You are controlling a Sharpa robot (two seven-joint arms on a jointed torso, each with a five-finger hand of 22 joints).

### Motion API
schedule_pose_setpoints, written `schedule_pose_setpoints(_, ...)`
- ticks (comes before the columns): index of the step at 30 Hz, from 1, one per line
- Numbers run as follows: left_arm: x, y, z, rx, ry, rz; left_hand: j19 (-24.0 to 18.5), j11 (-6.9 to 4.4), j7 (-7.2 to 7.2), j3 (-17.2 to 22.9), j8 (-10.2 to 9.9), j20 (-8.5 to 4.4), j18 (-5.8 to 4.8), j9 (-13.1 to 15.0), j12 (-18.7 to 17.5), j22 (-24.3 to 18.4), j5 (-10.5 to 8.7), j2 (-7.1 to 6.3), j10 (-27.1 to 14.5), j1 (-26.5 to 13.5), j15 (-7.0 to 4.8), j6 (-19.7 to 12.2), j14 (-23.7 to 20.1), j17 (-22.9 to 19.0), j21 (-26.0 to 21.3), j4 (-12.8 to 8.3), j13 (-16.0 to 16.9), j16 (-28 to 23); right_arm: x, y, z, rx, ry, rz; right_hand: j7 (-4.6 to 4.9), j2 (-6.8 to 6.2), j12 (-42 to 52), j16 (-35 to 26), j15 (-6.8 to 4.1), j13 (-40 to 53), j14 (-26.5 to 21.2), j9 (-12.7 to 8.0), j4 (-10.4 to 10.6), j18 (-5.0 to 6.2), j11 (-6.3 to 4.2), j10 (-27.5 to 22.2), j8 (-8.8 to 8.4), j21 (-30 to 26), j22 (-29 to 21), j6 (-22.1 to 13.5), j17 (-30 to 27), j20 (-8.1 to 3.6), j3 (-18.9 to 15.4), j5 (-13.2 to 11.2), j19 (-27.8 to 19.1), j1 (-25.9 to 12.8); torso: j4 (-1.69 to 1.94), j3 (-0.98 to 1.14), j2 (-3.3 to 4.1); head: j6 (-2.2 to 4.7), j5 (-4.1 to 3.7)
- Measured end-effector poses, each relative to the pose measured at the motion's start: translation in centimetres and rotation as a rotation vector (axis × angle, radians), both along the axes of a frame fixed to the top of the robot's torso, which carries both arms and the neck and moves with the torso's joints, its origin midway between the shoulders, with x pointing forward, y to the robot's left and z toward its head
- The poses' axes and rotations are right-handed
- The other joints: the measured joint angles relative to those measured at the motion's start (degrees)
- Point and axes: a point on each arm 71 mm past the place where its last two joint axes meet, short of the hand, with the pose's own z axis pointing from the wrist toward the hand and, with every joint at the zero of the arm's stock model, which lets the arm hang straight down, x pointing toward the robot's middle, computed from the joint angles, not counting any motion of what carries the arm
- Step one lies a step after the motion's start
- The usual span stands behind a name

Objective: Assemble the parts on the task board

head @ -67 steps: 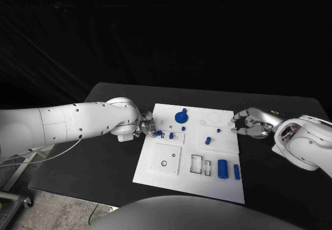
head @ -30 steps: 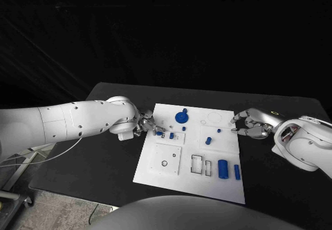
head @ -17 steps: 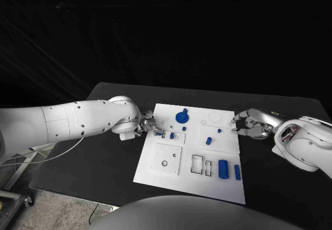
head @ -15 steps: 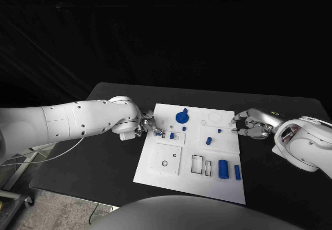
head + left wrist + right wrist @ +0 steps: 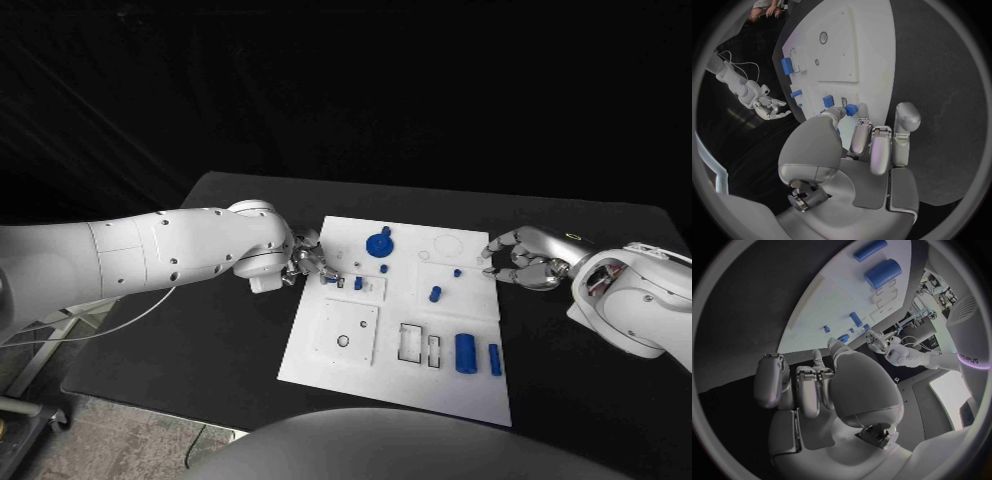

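The white task board (image 5: 368,335) lies mid-table. My left hand (image 5: 307,262) sits at its left edge and pinches a small blue part (image 5: 851,109) between thumb and a finger, low over a recess (image 5: 342,283) beside another small blue part (image 5: 358,283). My right hand (image 5: 522,262) rests at the board's right edge (image 5: 842,305), fingers curled in and nothing in them; a tiny blue part (image 5: 456,271) lies just off its fingertips. A round blue part (image 5: 378,243) stands near the far edge.
A blue peg (image 5: 433,294) stands mid-board. A thick blue cylinder (image 5: 464,352) and a thin blue bar (image 5: 493,359) lie at the near right, next to two rectangular slots (image 5: 411,343). A round hole (image 5: 343,341) is at the near left. Black table (image 5: 188,340) surrounds the board.
My left hand has moved a little rightward over the small blue part on the board, beside the other small part. My right hand has stayed where it was.
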Motion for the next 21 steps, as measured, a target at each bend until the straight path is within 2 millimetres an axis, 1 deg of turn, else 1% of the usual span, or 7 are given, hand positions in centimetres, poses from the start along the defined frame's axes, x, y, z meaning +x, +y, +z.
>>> schedule_pose_setpoints(4, 0.06, -0.02, -0.02, -0.004, 0.0, 0.003, 0.0, 0.0, 0.08, 0.0, 0.02, 0.0, 0.0, -0.1, 0.0, 0.0, 0.0, 0.22, 0.0, 0.22, 0.0, 0.1, 0.0, 0.0, 0.0, 0.0, 0.0, 0.0, -0.02, 0.01, 0.01, 0.0, 0.0, 0.0, 0.0, 0.11, 0.01, 0.0, 0.0, 0.01, 0.0, -0.08, -0.07, 0.0, 0.0, 0.0, 0.0, 0.0, 0.0, 0.0, 0.0, 0.0, 0.4, 0.34, 0.0, 0.11, -0.01, 0.0, 0.02, 0.0, 0.0)
schedule_pose_setpoints(10, 0.2, -0.14, -0.05, -0.008, -0.001, 0.005, -0.21, 0.0, 0.09, -0.16, 0.33, -0.21, 0.01, -0.67, 0.0, 0.0, 0.0, 0.22, 0.0, 0.22, 0.0, 0.3, 0.0, 0.0, 0.0, 0.16, 0.0, 0.0, -0.12, 0.07, 0.05, 0.003, 0.001, 0.003, 0.02, 0.54, 0.23, 0.0, 0.0, 0.06, 0.0, -0.22, -0.55, 0.0, 0.0, -0.01, 0.0, 0.0, 0.04, 0.41, 0.0, 0.0, 1.19, 1.8, 0.0, 0.54, -0.05, 0.01, 0.03, 0.0, -0.04)
schedule_pose_setpoints(14, 0.3, -0.23, -0.11, -0.01, -0.001, 0.005, -0.21, 0.0, -0.01, -0.15, 0.45, -0.21, 0.01, -0.97, 0.0, 0.0, 0.0, 0.33, 0.0, 0.33, 0.0, 0.61, 0.0, 0.0, -0.29, 0.16, 0.0, 0.0, -0.19, 0.19, 0.09, 0.005, 0.001, 0.007, 0.02, 0.29, 0.23, 0.0, 0.0, 0.0, 0.0, -0.35, -0.78, 0.0, 0.01, -0.01, 0.0, 0.0, 0.04, 0.41, -0.01, 0.0, 1.42, 2.43, 0.0, 0.79, -0.05, 0.0, 0.04, 0.0, -0.13)
schedule_pose_setpoints(15, 0.32, -0.23, -0.13, -0.011, -0.001, 0.005, -0.21, -0.2, 0.08, -0.15, 0.44, -0.21, 0.01, -1.28, 0.0, 0.0, 0.0, 0.46, -0.21, 0.46, 0.0, 0.71, 0.0, 0.0, -0.29, 0.16, 0.0, 0.0, -0.2, 0.2, 0.09, 0.006, 0.001, 0.007, 0.02, 0.24, 0.23, 0.0, 0.0, -0.03, 0.0, -0.36, -0.87, 0.01, 0.01, -0.01, 0.0, 0.0, 0.04, 0.41, -0.01, 0.0, 1.51, 2.69, 0.0, 0.84, -0.05, 0.01, 0.04, 0.0, -0.15)
schedule_pose_setpoints(17, 0.35, -0.25, -0.15, -0.012, -0.001, 0.005, -0.21, -0.2, 0.09, -0.15, 0.44, -0.21, 0.01, -1.28, 0.0, 0.0, -0.15, 0.43, -0.21, 0.96, 0.0, 0.73, 0.0, 0.0, -0.29, 0.16, 0.0, 0.0, -0.21, 0.19, 0.09, 0.006, 0.001, 0.007, 0.02, 0.24, 0.23, 0.0, 0.0, -0.03, 0.0, -0.43, -0.94, 0.01, 0.01, -0.01, 0.0, 0.0, 0.04, 0.41, 0.03, 0.0, 1.58, 2.87, 0.0, 0.84, -0.04, 0.01, 0.04, 0.0, -0.18)
schedule_pose_setpoints(20, 0.4, -0.26, -0.19, -0.013, -0.002, 0.006, -0.21, -0.2, -0.1, -0.15, 0.44, -0.21, 0.01, -1.61, 0.0, 0.0, -0.39, 0.3, -0.21, 1.51, 0.0, 1.14, 0.0, 0.0, -0.29, 0.15, 0.0, 0.0, -0.21, 0.15, 0.09, 0.006, 0.001, 0.007, 0.02, 0.24, 0.23, 0.0, 0.0, -0.03, 0.0, -0.44, -1.08, 0.0, 0.01, -0.01, 0.0, 0.0, 0.04, 0.41, 0.04, 0.0, 1.77, 3.21, 0.0, 0.83, -0.03, 0.01, 0.04, 0.0, -0.19)
schedule_pose_setpoints(21, 0.42, -0.26, -0.2, -0.013, -0.002, 0.006, -0.21, -0.2, -0.03, -0.14, 0.44, -0.21, 0.01, -1.65, 0.0, 0.0, -0.39, 0.06, -0.21, 1.74, 0.0, 1.23, 0.0, 0.0, -0.29, 0.14, 0.0, 0.0, -0.21, 0.14, 0.09, 0.006, 0.001, 0.006, 0.02, 0.24, 0.23, 0.0, 0.0, -0.03, 0.0, -0.49, -0.95, 0.01, 0.01, -0.01, 0.0, 0.0, 0.04, 0.41, 0.04, 0.0, 1.9, 3.21, 0.0, 0.83, -0.03, 0.01, 0.03, 0.0, -0.19)
